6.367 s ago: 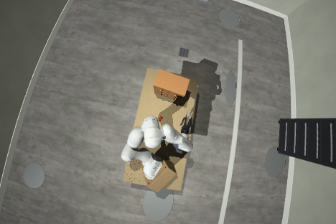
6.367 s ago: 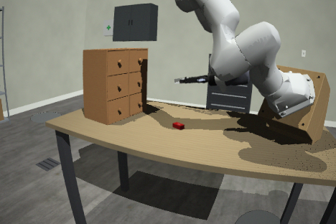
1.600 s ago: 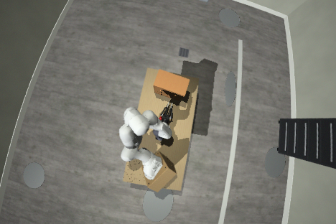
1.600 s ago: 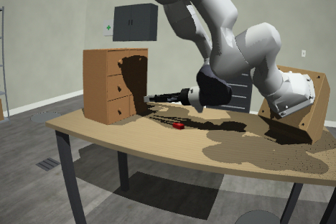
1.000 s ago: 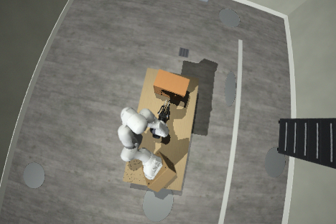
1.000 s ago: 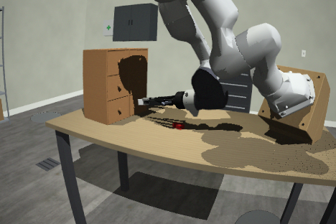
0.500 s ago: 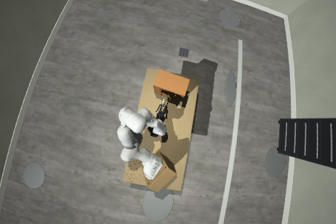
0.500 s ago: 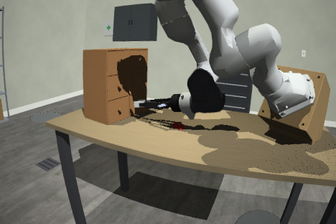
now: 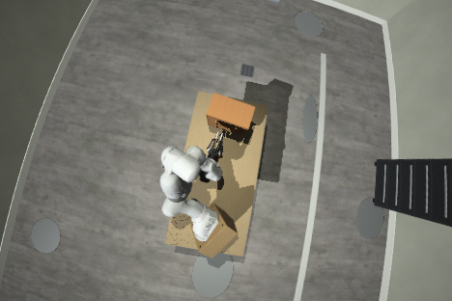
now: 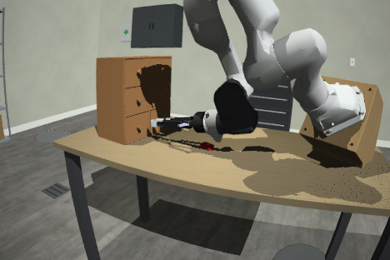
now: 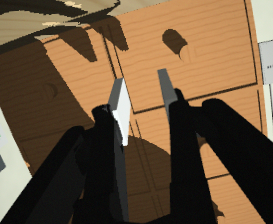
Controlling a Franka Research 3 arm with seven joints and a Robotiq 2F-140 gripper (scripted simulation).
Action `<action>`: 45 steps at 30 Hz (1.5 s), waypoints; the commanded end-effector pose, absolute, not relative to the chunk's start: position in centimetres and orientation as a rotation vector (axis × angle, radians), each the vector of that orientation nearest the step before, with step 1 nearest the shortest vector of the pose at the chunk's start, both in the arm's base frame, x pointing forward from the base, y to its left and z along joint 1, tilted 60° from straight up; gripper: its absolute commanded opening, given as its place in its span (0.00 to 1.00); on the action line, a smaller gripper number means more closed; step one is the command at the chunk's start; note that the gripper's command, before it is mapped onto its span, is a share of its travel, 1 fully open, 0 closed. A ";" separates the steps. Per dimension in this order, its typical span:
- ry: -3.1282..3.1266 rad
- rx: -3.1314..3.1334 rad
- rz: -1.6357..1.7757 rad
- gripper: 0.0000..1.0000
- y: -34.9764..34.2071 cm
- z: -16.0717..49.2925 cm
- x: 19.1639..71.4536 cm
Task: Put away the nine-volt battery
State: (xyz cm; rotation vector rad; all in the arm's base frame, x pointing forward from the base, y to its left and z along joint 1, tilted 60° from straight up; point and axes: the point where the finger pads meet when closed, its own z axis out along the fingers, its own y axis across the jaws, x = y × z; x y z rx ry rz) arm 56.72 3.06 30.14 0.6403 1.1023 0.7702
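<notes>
The orange-brown chest (image 9: pixel 231 110) (image 10: pixel 111 100) (image 11: pixel 217 60) stands at the table's far end. Its drawers form two columns of three and all look pushed in; their contents are hidden. A round knob (image 10: pixel 139 129) (image 11: pixel 183 53) sits on one bottom drawer, and a shaded knob (image 11: pixel 52 90) on the bottom drawer beside it. My gripper (image 9: pixel 220 136) (image 10: pixel 153 123) (image 11: pixel 143 87) is level in front of the bottom row, its fingers partly open with a narrow empty gap, near the seam between the columns. A small red block (image 10: pixel 207 146), likely the nine-volt battery, lies on the table below the gripper.
The wooden table (image 9: pixel 192 121) (image 10: pixel 175 168) carries the chest and the arm's tilted wooden base block (image 9: pixel 222 242) (image 10: pixel 372 112). The arm's shadow falls over the table and part of the chest's front. A dark cabinet (image 10: pixel 157 26) hangs on the wall behind.
</notes>
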 end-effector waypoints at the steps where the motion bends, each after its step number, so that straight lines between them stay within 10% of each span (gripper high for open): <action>1: 1.126 0.622 0.732 0.20 3.6 30.1 56.7; 45: 1.126 0.622 0.732 0.20 6.5 32.7 57.0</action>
